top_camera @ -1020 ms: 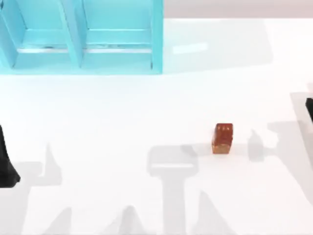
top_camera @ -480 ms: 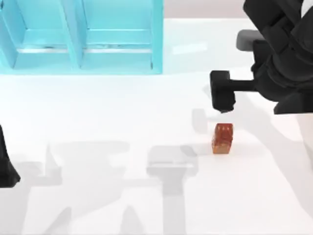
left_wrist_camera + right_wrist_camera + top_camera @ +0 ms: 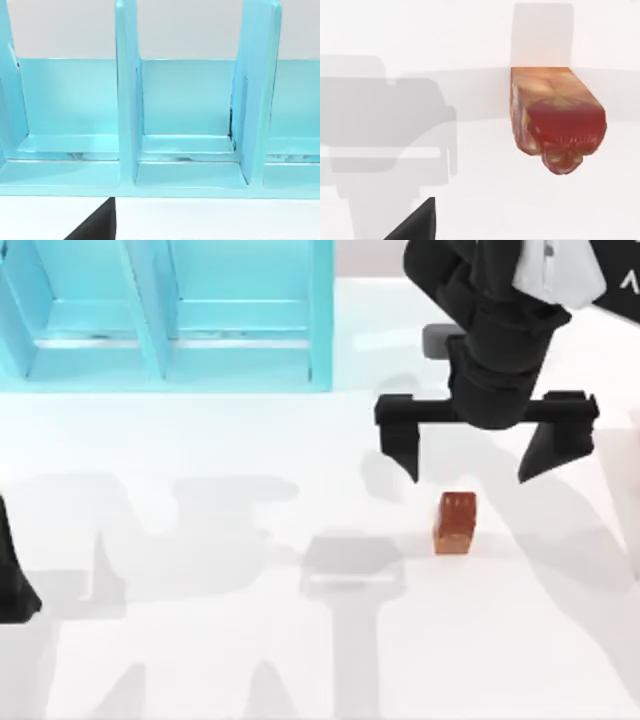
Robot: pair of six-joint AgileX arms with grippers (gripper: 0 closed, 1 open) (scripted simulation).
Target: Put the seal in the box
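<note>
The seal (image 3: 455, 522) is a small reddish-brown block with pale dots on top, standing on the white table right of centre. My right gripper (image 3: 472, 472) hovers just behind and above it, open, its two dark fingers spread wider than the block and holding nothing. In the right wrist view the seal (image 3: 557, 120) lies close below the camera. The box (image 3: 320, 320) is a light blue case with upright dividers at the table's back left. The left wrist view looks into the box (image 3: 127, 100) and its open compartments. My left arm (image 3: 10, 580) stays parked at the left edge.
The white table (image 3: 200, 640) stretches bare between the seal and the box, crossed by grey arm shadows. The box's right wall stands about a hand's width left of my right gripper.
My right arm has come in from the right and rear, and its open gripper now spans the spot just behind the seal. The seal and the left arm have not moved.
</note>
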